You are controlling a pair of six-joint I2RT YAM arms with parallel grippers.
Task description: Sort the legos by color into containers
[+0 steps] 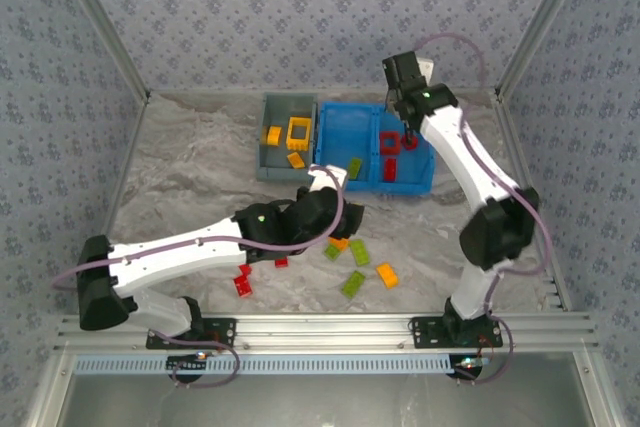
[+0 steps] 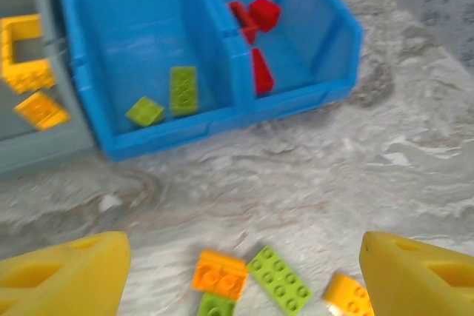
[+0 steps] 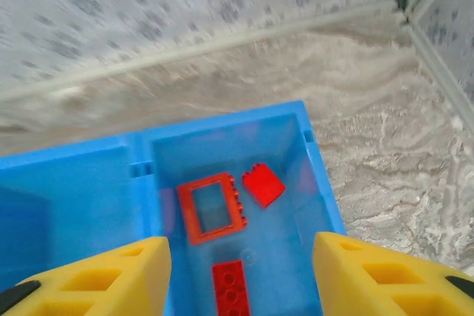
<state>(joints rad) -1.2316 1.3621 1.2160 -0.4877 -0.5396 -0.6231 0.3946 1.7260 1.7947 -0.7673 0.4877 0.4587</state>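
Legos partly sorted. Grey bin [image 1: 262,142] sits at 11 o'clock of table [image 1: 200,177] centre and holds yellow frame [image 1: 298,130] plus two orange bricks [image 1: 272,134]. Blue bin [image 1: 350,107] is just beside it on the 3 o'clock side. Its left compartment has two green bricks [image 2: 183,89]; its right compartment has red frame [image 3: 212,209] and red bricks [image 3: 263,185]. Loose pile [image 1: 358,252] of green and orange bricks lies on table at 6 o'clock of blue bin. Three loose red bricks [image 1: 243,285] lie at 9 o'clock of that pile, beside left arm. Left gripper [image 2: 241,279] is above the pile, fingers wide apart, empty. Right gripper [image 3: 241,271] is over the red compartment, fingers apart, nothing between them.
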